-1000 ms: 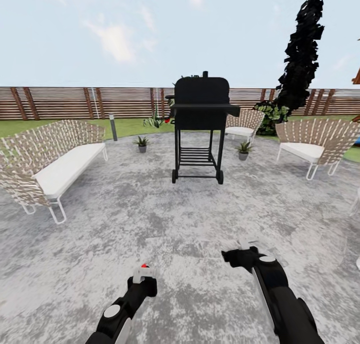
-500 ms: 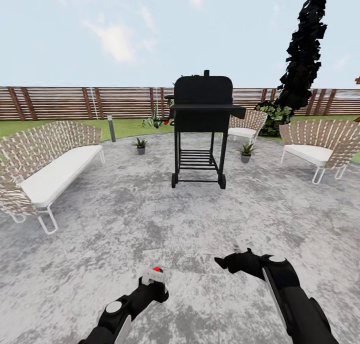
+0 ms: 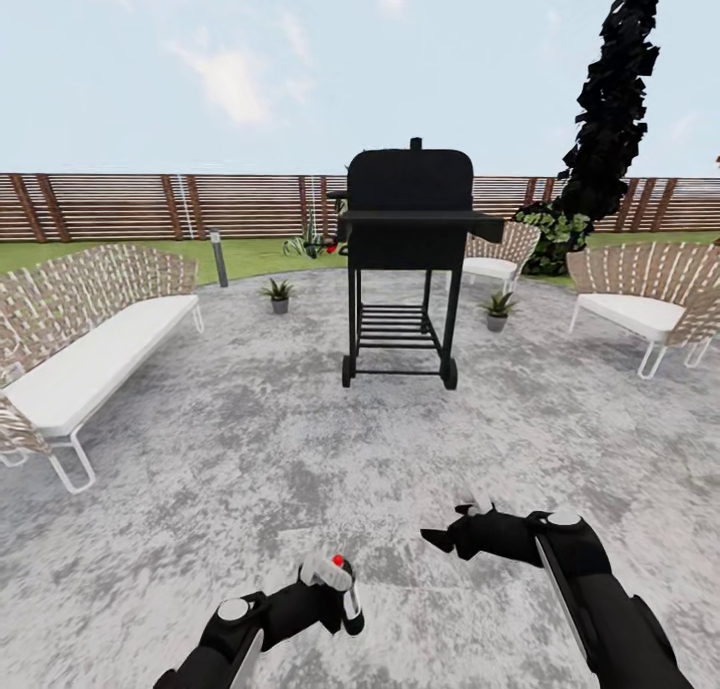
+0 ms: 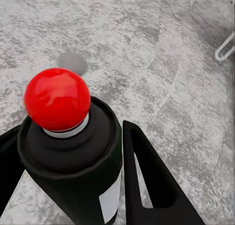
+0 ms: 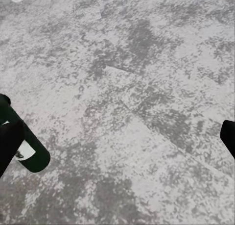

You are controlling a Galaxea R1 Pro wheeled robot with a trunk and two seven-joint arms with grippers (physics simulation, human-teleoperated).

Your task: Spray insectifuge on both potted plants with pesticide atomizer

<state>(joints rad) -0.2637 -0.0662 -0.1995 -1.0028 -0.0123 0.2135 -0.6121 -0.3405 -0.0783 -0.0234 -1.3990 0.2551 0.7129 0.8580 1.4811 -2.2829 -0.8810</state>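
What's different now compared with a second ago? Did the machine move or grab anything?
The whole view has crept forward toward the grill, so the robot itself rolled closer; the bench slid toward the edge. The left gripper drew in toward the middle, keeping its grip on the pesticide atomizer. The right gripper stays open and empty. Both potted plants stand untouched.

Mottled grey and white paved circle. Black grill. Brown slatted fence. Green lawn. Woven tan-and-white sofa with white cushion. Dark green-black pesticide atomizer, white label, red round cap. Green potted plants in grey pots.
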